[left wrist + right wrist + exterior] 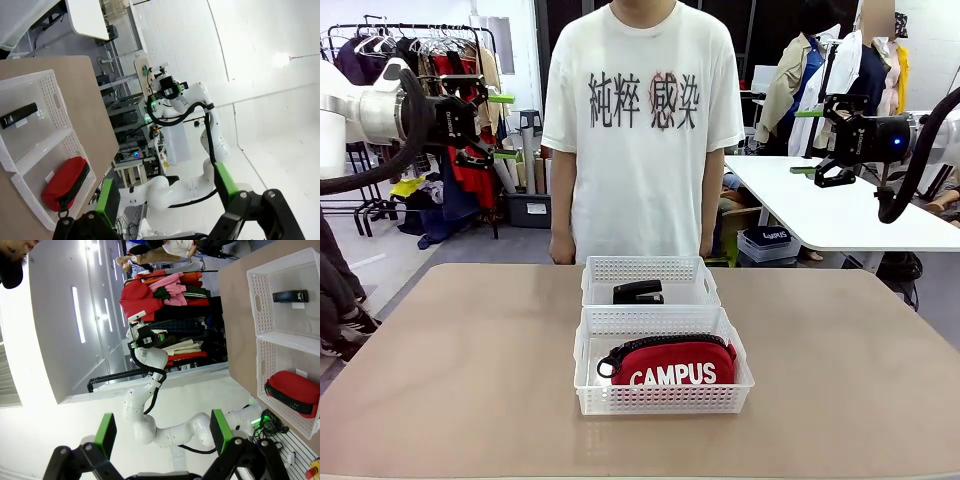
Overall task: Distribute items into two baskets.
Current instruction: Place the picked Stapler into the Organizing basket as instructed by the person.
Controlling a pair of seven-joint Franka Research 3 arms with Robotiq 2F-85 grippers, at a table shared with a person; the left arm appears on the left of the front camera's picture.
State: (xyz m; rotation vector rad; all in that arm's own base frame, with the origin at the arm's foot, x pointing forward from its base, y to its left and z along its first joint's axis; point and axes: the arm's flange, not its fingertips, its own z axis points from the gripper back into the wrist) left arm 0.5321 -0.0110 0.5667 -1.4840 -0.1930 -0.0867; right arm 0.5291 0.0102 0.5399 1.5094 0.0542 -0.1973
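Left gripper point(500, 127): raised high at the table's left, green pads apart, empty
Right gripper point(810, 140): raised high at the right, jaws likewise apart, empty; both parked well clear, apparently leaving the baskets free
Near basket point(663, 398): holds the red CAMPUS pouch point(672, 362), standing upright
Far basket point(650, 269): touching the near one, holds the black stapler point(638, 292)
One item per basket; distribution looks done
Person point(640, 130): standing at the far edge

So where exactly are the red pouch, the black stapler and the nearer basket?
red pouch point(672, 365), front view, on its lettered side.
black stapler point(638, 292), front view, on its top.
nearer basket point(660, 399), front view, on its front wall.
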